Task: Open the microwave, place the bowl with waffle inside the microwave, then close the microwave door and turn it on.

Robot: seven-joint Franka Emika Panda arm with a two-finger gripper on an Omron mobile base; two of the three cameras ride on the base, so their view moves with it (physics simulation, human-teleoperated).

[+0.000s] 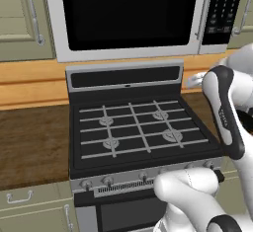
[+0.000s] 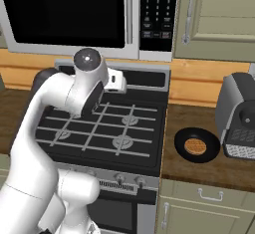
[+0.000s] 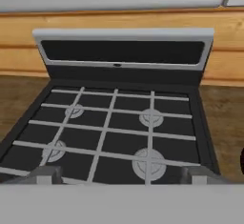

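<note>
- Left base view: my arm (image 1: 225, 110) rises to the right of the gas stove (image 1: 138, 127). Above the stove hangs the microwave (image 1: 133, 19), its door (image 1: 128, 14) shut, its bar handle (image 1: 203, 11) just left of the keypad (image 1: 223, 9). One cream cabinet (image 1: 22, 19) stands left of the microwave; brown wooden countertop (image 1: 32, 144) runs left of the stove. I count four burners.
- Right base view: this side shows what the left one hides. On the counter (image 2: 209, 166) right of the stove (image 2: 107, 128) sits one black bowl (image 2: 196, 145) with one waffle (image 2: 195, 146) lying in it. Just right of the bowl stands one grey coffee machine. The microwave (image 2: 89, 14) is closed above the stove.
- Hand view: my claw (image 3: 121, 175) hovers over the stove's front edge, its two tips (image 3: 45, 175) spread well apart, holding nothing. I see four burners, the stove's back panel (image 3: 124, 51) and a wooden backsplash (image 3: 119, 20) behind.
</note>
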